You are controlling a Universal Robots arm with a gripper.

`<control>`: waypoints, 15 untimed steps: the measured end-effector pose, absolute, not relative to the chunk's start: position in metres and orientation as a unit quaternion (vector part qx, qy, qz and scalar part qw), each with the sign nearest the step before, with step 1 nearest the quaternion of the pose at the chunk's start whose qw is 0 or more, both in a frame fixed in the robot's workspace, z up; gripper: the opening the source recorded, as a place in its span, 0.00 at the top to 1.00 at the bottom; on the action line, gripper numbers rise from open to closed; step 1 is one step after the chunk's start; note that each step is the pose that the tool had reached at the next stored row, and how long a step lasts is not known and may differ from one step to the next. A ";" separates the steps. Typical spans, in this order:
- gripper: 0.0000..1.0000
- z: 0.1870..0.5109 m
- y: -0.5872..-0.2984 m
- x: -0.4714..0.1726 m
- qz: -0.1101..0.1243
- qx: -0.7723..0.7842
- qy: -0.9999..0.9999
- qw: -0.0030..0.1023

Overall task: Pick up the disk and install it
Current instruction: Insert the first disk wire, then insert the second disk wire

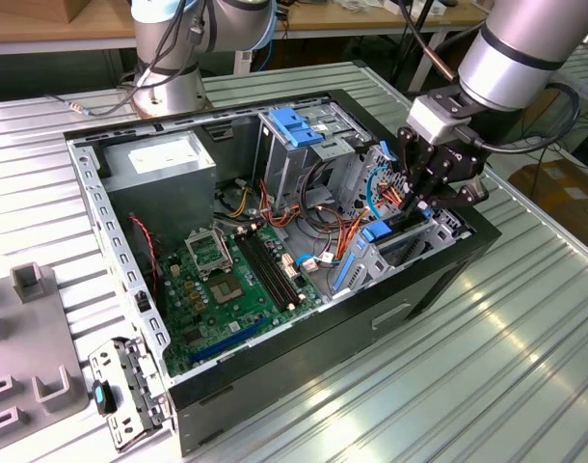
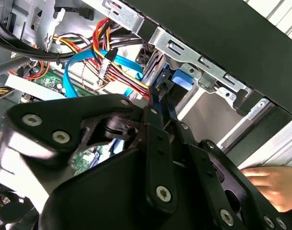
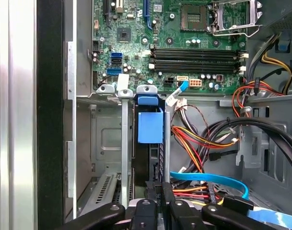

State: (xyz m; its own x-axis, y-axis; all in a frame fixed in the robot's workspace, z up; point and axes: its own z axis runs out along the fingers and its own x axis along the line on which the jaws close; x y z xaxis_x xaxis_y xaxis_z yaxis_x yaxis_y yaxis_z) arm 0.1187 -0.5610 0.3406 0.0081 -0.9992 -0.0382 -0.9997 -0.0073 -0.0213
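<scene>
Hanging over the open case [image 1: 439, 280] at the exterior view's right, the gripper [image 1: 421, 198] reaches down into the drive bay [image 1: 395, 253], beside the bundle of red, orange and blue cables [image 1: 371, 198]. In the first wrist view the disk [image 3: 150, 143] stands on edge in a slot of the bay, its blue carrier tab up toward the motherboard [image 3: 184, 38] and its dark body running down to the gripper [image 3: 164, 203]. The fingers [image 3: 166, 194] sit close together at the disk's near end, pinched against its edge; the second wrist view shows the same black fingers [image 2: 160, 112] drawn narrow around the blue carrier [image 2: 177, 79] under the bay's metal rail [image 2: 203, 64]. So the gripper appears closed on the disk, which is already partly seated in the bay.

A flat blue data cable [image 3: 210, 179] curves just beside the gripper, apart from the disk. In the exterior view a tall grey cage [image 1: 299, 149] with a light-blue latch plate [image 1: 296, 125] stands further inside the case, well apart from the gripper. A removed metal bracket [image 1: 130, 391] lies on the slatted table [image 1: 487, 367] near the case's corner. In the second wrist view, a person's hand [image 2: 275, 184] rests outside the case wall.
</scene>
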 end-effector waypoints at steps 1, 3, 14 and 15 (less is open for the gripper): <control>0.76 0.349 -0.561 0.119 0.006 -0.710 0.704 0.021; 0.89 0.354 -0.561 0.119 0.006 -0.710 0.704 0.021; 0.89 0.370 -0.561 0.119 0.009 -0.710 0.704 0.022; 0.89 0.372 -0.561 0.119 0.010 -0.710 0.704 0.023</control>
